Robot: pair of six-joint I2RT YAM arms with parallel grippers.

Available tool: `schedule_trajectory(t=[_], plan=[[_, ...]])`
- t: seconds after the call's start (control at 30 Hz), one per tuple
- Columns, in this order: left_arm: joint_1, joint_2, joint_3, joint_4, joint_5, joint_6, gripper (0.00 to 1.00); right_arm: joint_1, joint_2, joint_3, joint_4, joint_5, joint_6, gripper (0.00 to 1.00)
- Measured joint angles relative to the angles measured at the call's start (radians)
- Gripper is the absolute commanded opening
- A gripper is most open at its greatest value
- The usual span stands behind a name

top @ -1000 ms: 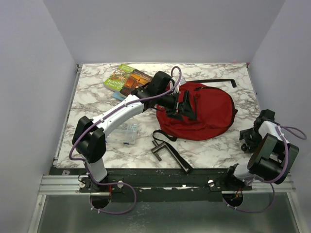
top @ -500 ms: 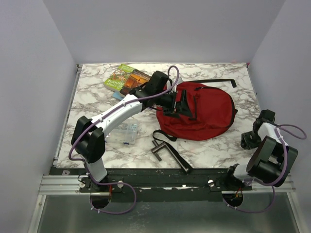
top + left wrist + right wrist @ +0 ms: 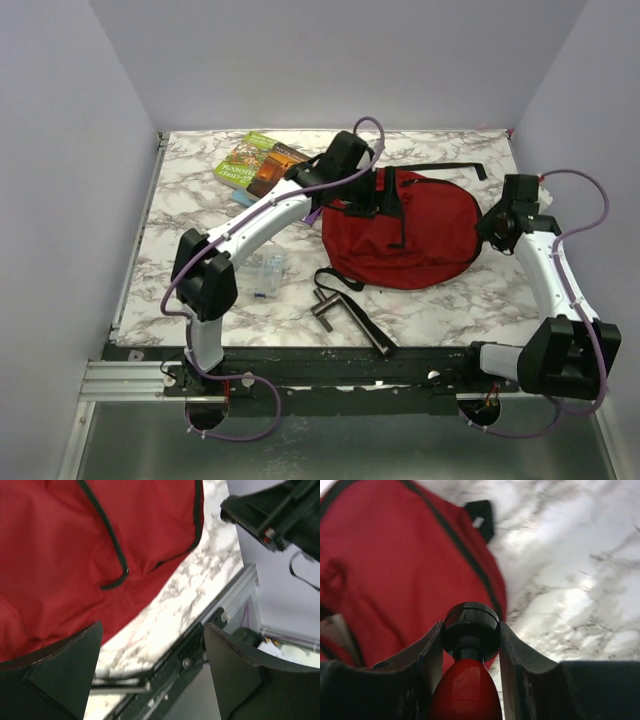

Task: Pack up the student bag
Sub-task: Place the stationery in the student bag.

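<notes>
1. Lying centre-right on the marble table is the large dark-red fabric backpack.
2. Left gripper hovers over it, fingers spread wide.
3. Right gripper, at its right edge, pinches a glossy red, black-capped object.

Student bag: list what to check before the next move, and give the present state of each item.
1. Right gripper holds an item: ok, shut on a red black-capped object.
2. Left gripper free: ok, open with nothing between its fingers, above the student bag.
3. Bag mouth open: cannot tell, no view shows an opening.
4. Bag lying on the table: ok.
5. Books and clear pouch packed: not ok, both lie on the table outside the bag.
</notes>
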Motion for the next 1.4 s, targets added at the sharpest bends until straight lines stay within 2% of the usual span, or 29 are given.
schedule_trajectory(t=[0.1, 0.33, 0.57, 0.87, 0.93, 1.03, 1.13, 1.4], plan=[[-0.034, 0.1, 0.142, -0.043, -0.087, 0.006, 0.82, 0.061, 0.009, 0.048, 0.031, -0.035, -0.045, 0.0], [-0.108, 0.366, 0.478, -0.137, -0.323, 0.047, 0.76, 0.131, 0.143, 0.064, 0.15, -0.253, -0.041, 0.01], [-0.129, 0.479, 0.559, -0.19, -0.457, 0.056, 0.67, 0.133, 0.158, -0.005, 0.246, -0.402, 0.002, 0.01], [-0.127, 0.56, 0.591, -0.212, -0.523, 0.055, 0.61, 0.133, 0.167, -0.04, 0.293, -0.454, 0.011, 0.0], [-0.129, 0.568, 0.591, -0.216, -0.526, 0.055, 0.51, 0.133, 0.176, -0.046, 0.304, -0.461, 0.011, 0.01], [-0.131, 0.577, 0.592, -0.222, -0.528, 0.053, 0.28, 0.133, 0.19, -0.059, 0.316, -0.471, 0.012, 0.0], [-0.13, 0.587, 0.604, -0.236, -0.529, 0.059, 0.0, 0.133, 0.206, -0.062, 0.33, -0.495, 0.012, 0.0], [-0.123, 0.565, 0.578, -0.231, -0.519, 0.087, 0.0, 0.168, 0.306, -0.051, 0.465, -0.632, 0.023, 0.01]])
